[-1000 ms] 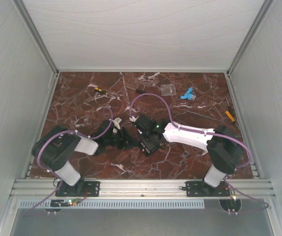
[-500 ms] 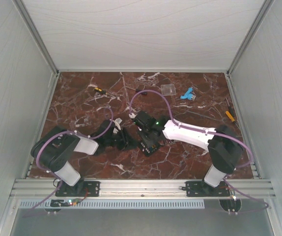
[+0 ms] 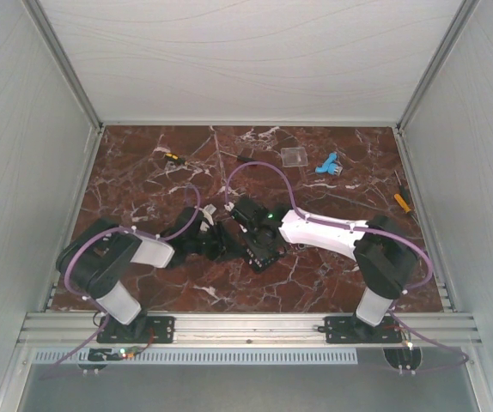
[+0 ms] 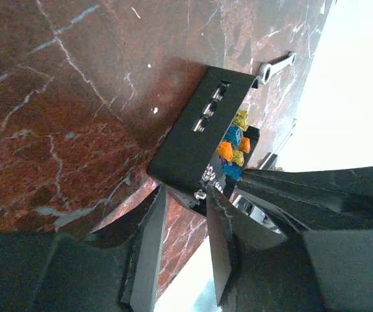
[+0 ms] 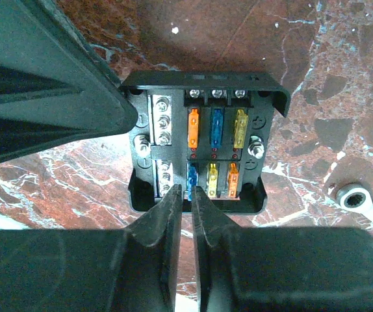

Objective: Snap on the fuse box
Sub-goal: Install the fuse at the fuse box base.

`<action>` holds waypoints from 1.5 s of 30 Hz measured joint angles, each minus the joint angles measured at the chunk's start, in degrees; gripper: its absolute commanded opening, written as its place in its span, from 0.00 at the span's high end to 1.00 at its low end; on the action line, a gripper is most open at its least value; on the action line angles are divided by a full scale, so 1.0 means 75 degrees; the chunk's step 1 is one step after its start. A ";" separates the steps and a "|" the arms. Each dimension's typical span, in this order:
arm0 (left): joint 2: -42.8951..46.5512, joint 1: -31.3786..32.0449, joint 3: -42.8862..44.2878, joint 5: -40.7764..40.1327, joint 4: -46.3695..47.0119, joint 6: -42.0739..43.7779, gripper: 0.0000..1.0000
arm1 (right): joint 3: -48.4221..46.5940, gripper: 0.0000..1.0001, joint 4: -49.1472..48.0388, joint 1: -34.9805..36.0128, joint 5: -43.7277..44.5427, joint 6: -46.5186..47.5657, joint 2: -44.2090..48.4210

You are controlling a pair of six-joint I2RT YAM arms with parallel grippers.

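Both arms are in over the middle of the red marble table (image 3: 143,172), wrists almost nose to nose, and the fuse box (image 5: 203,153) sits right between them, lying on the stone with its face open to the right wrist camera. Two rows of little fuses show there: orange, blue, yellow on the far row and blue, yellow, orange on the near one, with silver screws down the left strip. The right gripper (image 5: 186,192) has its fingers drawn nearly together, only a slit between them, and the tips sit on the near edge of the box by the blue fuse. Whether they pinch anything there I cannot tell. The left gripper (image 4: 185,195) comes in from the left, its fingers partly apart with a corner of the box at their tips. From the right wrist, one broad finger lies over the box's far-left corner, but clamped or just touching I cannot say. A wrench (image 5: 362,198) lies on the marble just right of the box. Well off at the far edge lie a clear square plate (image 3: 295,156) and a blue piece (image 3: 326,165) beside it, and a yellow-handled screwdriver (image 3: 401,199) by the right wall
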State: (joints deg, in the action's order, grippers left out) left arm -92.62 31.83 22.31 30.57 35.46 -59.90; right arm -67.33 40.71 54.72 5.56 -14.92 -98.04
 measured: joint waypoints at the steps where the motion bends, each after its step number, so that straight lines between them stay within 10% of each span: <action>1: -0.0020 0.0000 0.0006 0.0003 -0.0003 0.0003 0.69 | 0.0000 0.93 0.0020 0.0000 0.0009 0.0000 -0.0012; 45: -0.0134 0.0012 0.0015 0.0009 0.0015 -0.0015 0.72 | -0.0154 1.00 0.0361 -0.0181 -0.0463 0.0277 -0.0638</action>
State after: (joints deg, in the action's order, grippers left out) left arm -93.62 31.92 22.41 30.63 35.57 -60.01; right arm -68.49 43.42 53.36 2.09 -12.84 -102.83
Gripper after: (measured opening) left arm 0.279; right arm 0.003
